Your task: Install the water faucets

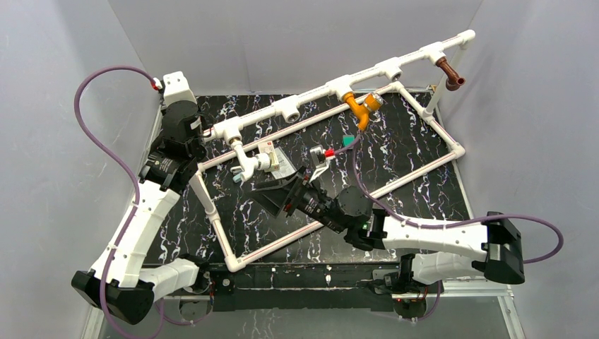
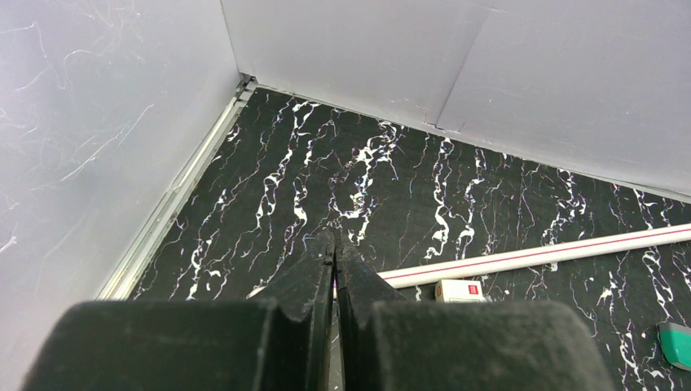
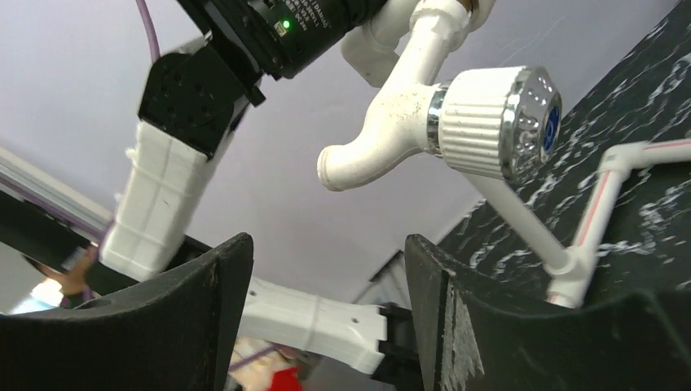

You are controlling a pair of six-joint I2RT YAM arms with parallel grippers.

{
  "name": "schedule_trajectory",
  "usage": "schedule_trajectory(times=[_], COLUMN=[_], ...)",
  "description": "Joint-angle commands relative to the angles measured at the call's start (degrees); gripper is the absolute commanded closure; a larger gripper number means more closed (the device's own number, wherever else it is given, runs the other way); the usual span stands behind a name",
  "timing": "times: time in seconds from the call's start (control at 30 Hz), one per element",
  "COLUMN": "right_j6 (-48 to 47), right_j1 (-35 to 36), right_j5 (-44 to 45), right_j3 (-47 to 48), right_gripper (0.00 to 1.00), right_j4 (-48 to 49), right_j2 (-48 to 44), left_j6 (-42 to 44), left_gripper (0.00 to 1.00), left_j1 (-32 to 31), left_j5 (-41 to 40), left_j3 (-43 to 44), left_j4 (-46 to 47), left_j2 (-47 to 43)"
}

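Right hand (image 3: pixel 326 257) gapes wide, empty, just short of the white faucet (image 3: pixel 391 122) on the frame's (image 1: pixel 413 60) left end; left hand (image 2: pixel 334 248) shut, empty. We could knock it crooked by brushing it.

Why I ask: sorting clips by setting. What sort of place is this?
Probably a robot test cell: grey walls box in a black marbled table holding a white pipe frame with an orange faucet fitted.

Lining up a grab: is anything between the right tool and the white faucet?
Nothing visible. The right tool stands open, and in its wrist view the white faucet, hanging from the pipe frame, shows unobstructed past the fingertips, apart from them.
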Motion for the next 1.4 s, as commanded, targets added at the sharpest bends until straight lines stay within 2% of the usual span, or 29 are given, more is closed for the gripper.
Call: schedule_trajectory(times=[0.0, 0.13, 0.23, 0.33, 0.57, 0.8, 1.0, 1.2, 1.37], right_j6=[-20.0, -35.8, -46.9, -57.9, -85.7, -113.0, -122.2, -124.0, -125.9], right_j1=[-0.3, -0.3, -0.4, -0.3, 0.4, 2.0, 2.8, 3.1, 3.1], right_j5=[-6.8, -10.3, -8.9, -6.1, -4.9, -4.0, -1.7, -0.4, 3.0], right_j3=[2.6, 5.1, 6.7, 7.1, 4.9, 1.7, 2.9, 5.8, 7.9], right_gripper=[0.24, 0.24, 0.24, 0.23, 0.20, 0.16, 0.16, 0.16, 0.21], right_j4=[-7.4, -14.8, -20.1, -21.4, -17.5, -7.6, 0.5, 3.7, 8.9], right_j2=[-3.5, -6.0, -7.1, -8.2, -9.6, -7.5, -1.9, 3.8, 8.5], left_j6=[-0.1, -0.1, -0.1, -0.1, 0.1, 0.3, 0.3, 0.2, 0.3], left_gripper=[1.00, 1.00, 1.00, 1.00, 1.00, 1.00, 1.00, 1.00, 1.00], left_j1=[-0.5, -0.5, -0.5, -0.5, -0.5, -0.5, -0.5, -0.5, -0.5], left_j5=[1.4, 1.4, 1.7, 1.7, 1.5, 1.3, 1.3, 1.6, 1.9], left_j3=[-5.5, -5.6, -5.6, -5.6, -5.8, -5.8, -6.0, -6.0, -5.8], left_j4=[-18.8, -18.8, -18.8, -18.8, -18.7, -18.5, -18.5, -18.4, -18.4], left_j2=[3.4, 3.5, 3.7, 4.0, 4.4, 4.7, 4.9, 5.0, 5.1])
